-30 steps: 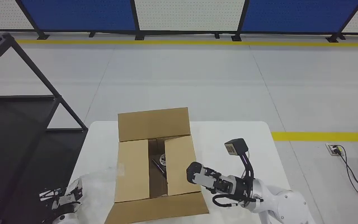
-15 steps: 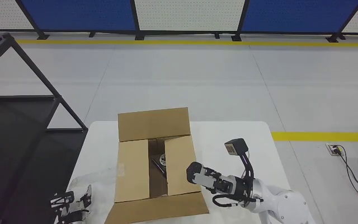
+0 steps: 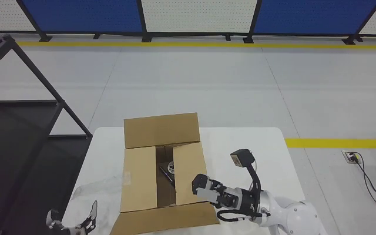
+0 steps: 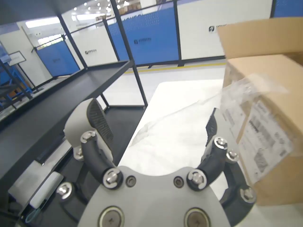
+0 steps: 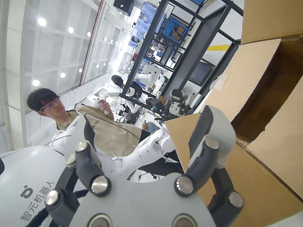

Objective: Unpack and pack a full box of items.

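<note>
A: Start at the left edge of the top view. What is there?

B: A black rack (image 3: 32, 135) takes up the left side, and its shelf runs alongside the white table (image 3: 247, 147). In the lower left corner of the frame, the left gripper (image 4: 153, 112) hangs over the table's left edge.

A: How do its jaws stand?

B: They are spread wide with nothing held between them. In its own wrist view a sheet of clear plastic film (image 4: 227, 95) lies on the table beyond the fingertips. The film is crumpled up against the labelled side of the cardboard box (image 3: 138, 179).

A: Where does the box sit?

B: It is in the middle of the frame, on the table, nearer the table's left edge than its right. Its far and near flaps are open. The far flap (image 3: 161, 129) points toward the top of the frame. The left and right flaps lean in over the opening and leave a narrow gap between them.

A: Is anything inside?

B: Through the upper part of that gap I can see a round metallic piece (image 3: 171, 168) with something dark beside it. Both are too small to tell what they are.

A: And to the right of that?

B: The right gripper (image 5: 145, 119) lies low and just right of centre, at the near corner of the right flap (image 3: 189, 170). Its fingers are apart and not clamped on anything. In its wrist view a cardboard corner pokes in between them, close against one finger. I cannot tell whether the two are touching.
</note>
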Controlling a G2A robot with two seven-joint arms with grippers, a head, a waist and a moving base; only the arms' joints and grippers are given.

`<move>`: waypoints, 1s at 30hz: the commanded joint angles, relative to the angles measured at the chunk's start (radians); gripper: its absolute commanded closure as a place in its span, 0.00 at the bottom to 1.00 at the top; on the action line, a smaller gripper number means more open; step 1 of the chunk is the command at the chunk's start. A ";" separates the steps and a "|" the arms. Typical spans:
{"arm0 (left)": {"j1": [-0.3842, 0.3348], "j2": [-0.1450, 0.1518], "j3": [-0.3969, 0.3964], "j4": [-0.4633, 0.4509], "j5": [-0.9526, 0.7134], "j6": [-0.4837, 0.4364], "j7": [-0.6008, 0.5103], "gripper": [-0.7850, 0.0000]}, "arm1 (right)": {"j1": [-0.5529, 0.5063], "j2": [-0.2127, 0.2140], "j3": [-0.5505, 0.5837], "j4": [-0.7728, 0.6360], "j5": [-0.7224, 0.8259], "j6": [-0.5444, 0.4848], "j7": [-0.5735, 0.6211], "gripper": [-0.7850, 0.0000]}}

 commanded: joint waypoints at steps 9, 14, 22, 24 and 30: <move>0.088 0.033 -0.146 -0.010 0.064 -0.404 0.309 0.00 | 0.004 0.014 -0.006 -0.011 -0.012 0.024 0.077 0.00; 0.088 0.033 -0.146 -0.010 0.064 -0.404 0.309 0.00 | 0.004 0.014 -0.006 -0.011 -0.012 0.024 0.077 0.00; 0.056 0.028 -0.125 -0.006 -0.025 -0.386 0.240 0.00 | -0.034 0.039 0.002 -0.069 0.017 -0.054 0.267 0.00; 0.041 0.025 -0.127 -0.010 -0.086 -0.375 0.199 0.00 | -0.052 0.049 0.015 -0.082 0.016 -0.069 0.336 0.00; -0.004 0.021 -0.127 -0.061 -0.148 -0.298 0.057 0.00 | -0.123 0.076 0.046 -0.120 -0.016 -0.109 0.452 0.00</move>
